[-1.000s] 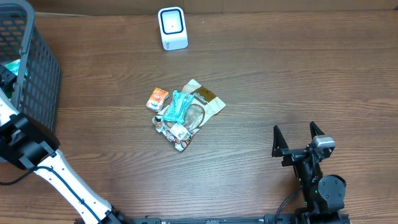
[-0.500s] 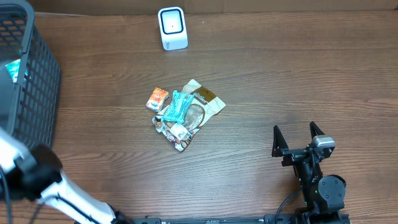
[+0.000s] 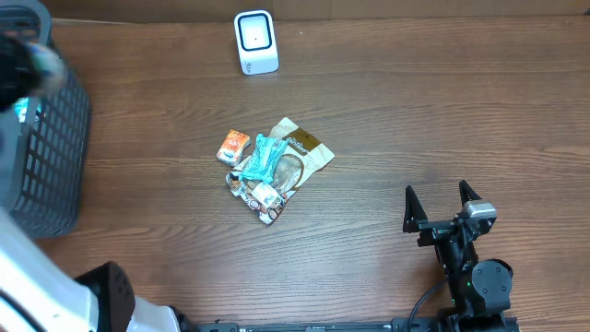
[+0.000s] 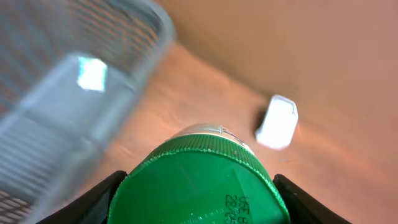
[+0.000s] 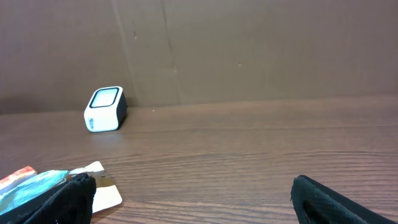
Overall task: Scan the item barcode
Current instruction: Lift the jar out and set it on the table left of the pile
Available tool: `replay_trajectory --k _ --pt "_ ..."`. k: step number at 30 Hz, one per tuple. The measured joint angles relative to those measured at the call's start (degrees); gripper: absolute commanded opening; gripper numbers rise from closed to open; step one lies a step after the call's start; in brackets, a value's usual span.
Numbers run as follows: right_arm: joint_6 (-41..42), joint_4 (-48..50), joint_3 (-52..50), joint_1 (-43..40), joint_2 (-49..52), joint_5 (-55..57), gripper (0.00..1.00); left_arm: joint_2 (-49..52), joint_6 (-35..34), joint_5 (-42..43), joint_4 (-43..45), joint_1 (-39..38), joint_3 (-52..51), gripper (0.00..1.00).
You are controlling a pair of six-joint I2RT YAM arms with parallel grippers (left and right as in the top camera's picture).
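Left wrist view: left end effector [image 4: 202, 194] grips a green ribbed round lid [image 4: 199, 177]; grey mesh basket [image 4: 59, 93] and white boxy scanner [image 4: 277, 121] lie beyond. Right end effector [image 3: 436, 193] stands wide open.

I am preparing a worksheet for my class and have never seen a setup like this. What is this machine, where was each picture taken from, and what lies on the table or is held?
The machine is a robot with two arms at a wooden table, each arm ending in a two-finger gripper. One picture looks down from above; the other two come from a camera on each wrist. From above you see a white barcode scanner at the far edge, a dark mesh basket on the left and a pile of snack packets in the middle. The right gripper rests open and empty. In the blurred left wrist picture, the left gripper is closed on a container with a green cap.
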Motion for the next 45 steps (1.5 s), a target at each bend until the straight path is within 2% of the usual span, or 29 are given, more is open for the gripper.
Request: replay_trajectory --k 9,19,23,28,33,38,39,40,41,45 --pt "-0.04 0.02 0.00 0.00 0.00 0.02 1.00 4.61 3.80 -1.92 -0.90 -16.70 -9.40 0.51" --pt "-0.02 0.02 0.00 0.00 0.00 0.02 1.00 9.31 2.99 -7.45 1.01 -24.13 -32.04 0.48" --pt "0.00 0.00 0.00 0.00 0.00 0.00 1.00 9.55 1.27 -9.73 6.47 -25.24 -42.91 0.47" --pt "-0.02 0.00 0.00 0.00 0.00 0.02 1.00 9.62 -0.76 -11.19 19.10 -25.59 -56.06 0.45" --pt "-0.02 0.02 0.00 0.00 0.00 0.02 1.00 9.62 -1.75 -11.67 27.82 -25.59 -64.48 0.45" --pt "-0.02 0.02 0.00 0.00 0.00 0.04 1.00 9.62 -2.62 -11.67 34.60 -25.59 -69.33 0.50" --pt "-0.02 0.00 0.00 0.00 0.00 0.02 1.00 9.62 -2.73 -11.63 36.26 -25.59 -70.27 0.53" --pt "-0.02 0.00 0.00 0.00 0.00 0.02 1.00 9.62 -2.75 -11.61 37.48 -25.59 -71.10 0.62" --pt "-0.02 0.00 0.00 0.00 0.00 0.02 1.00 9.62 -2.89 -11.61 38.27 -25.59 -71.91 0.65" --pt "-0.02 -0.02 0.00 0.00 0.00 0.02 1.00 8.90 -2.93 -11.52 40.44 -25.59 -74.97 0.71"
